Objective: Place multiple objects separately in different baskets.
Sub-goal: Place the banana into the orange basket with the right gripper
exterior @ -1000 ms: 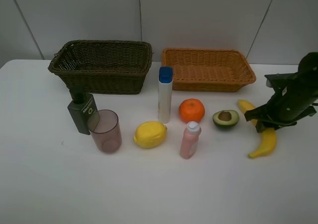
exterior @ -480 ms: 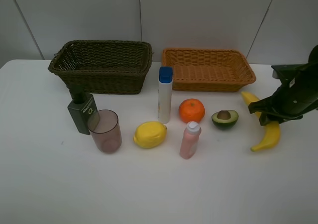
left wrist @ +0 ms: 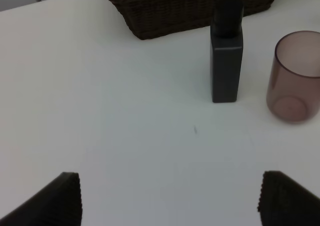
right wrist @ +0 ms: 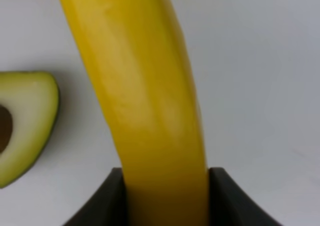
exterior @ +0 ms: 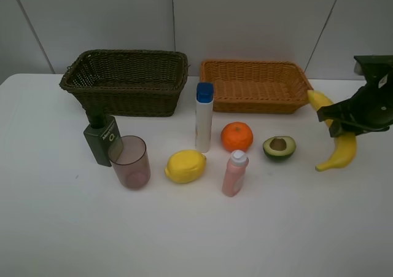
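Yellow, the single banana point(exterior: 345, 153) is clamped in the right gripper point(exterior: 341, 126) by the orange-tan basket's point(exterior: 255, 64) right end; the left gripper point(left wrist: 172, 201) stands wide open. Two baskets (the other dark brown point(exterior: 123, 54)) and seven other objects, pump bottle point(exterior: 101, 139) to avocado half point(exterior: 279, 147), rest on the table point(exterior: 196, 240).

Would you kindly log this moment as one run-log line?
right gripper: shut on banana, beside orange basket | left gripper: open, holding nothing
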You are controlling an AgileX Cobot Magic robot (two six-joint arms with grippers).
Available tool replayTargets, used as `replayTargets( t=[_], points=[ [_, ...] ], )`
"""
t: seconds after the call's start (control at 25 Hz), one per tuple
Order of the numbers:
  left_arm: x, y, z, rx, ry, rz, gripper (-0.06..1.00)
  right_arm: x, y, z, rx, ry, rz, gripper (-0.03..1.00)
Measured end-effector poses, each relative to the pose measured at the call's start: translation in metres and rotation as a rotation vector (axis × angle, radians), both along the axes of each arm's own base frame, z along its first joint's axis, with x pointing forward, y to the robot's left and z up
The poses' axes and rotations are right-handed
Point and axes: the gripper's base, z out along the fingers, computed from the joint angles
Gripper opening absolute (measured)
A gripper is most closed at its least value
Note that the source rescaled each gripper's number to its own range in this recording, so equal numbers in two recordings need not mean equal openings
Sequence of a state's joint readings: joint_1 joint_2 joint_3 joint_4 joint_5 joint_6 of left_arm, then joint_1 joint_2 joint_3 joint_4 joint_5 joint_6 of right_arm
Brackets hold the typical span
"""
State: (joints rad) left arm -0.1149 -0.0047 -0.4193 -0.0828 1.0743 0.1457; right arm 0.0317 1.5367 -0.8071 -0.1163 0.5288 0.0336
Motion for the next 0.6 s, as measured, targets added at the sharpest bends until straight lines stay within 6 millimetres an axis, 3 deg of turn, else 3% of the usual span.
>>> replayTargets(
  t=[0.6],
  points=[
    [0.000,0.000,0.000,0.000,0.000,0.000,0.95,0.039,0.005,0.085,-0.088,-0.124,0.267,0.16]
  ],
)
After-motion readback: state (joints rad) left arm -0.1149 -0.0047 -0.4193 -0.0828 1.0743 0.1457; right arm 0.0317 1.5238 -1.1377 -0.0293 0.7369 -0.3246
